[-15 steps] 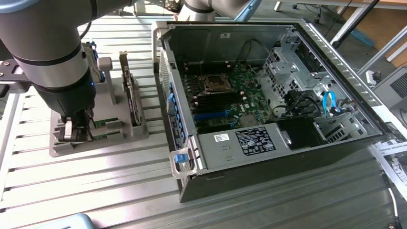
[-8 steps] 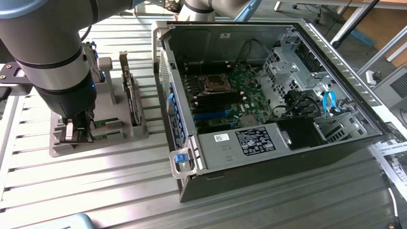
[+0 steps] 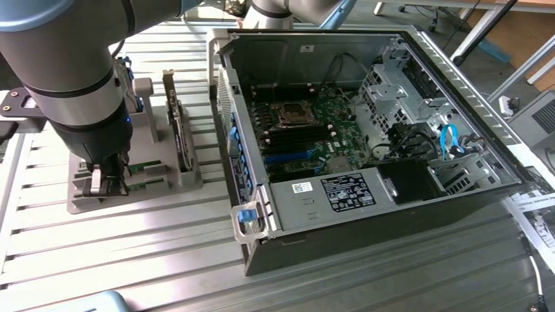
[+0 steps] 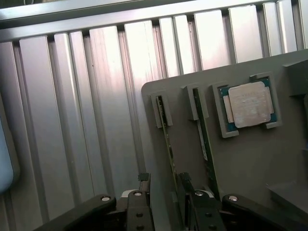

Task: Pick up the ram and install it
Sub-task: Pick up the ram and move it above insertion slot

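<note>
Pick-up stage: the gripper is hanging wide open astride the ram, likely needing a square, gentle close

silver cpu chip in grey tray — slatted metal table.

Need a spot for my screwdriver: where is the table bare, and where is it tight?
Bare slatted table lies on the near side of the grey holder and the computer case. Crowded: the strip between them, and the holder, where the open gripper hangs over the ram.
</note>
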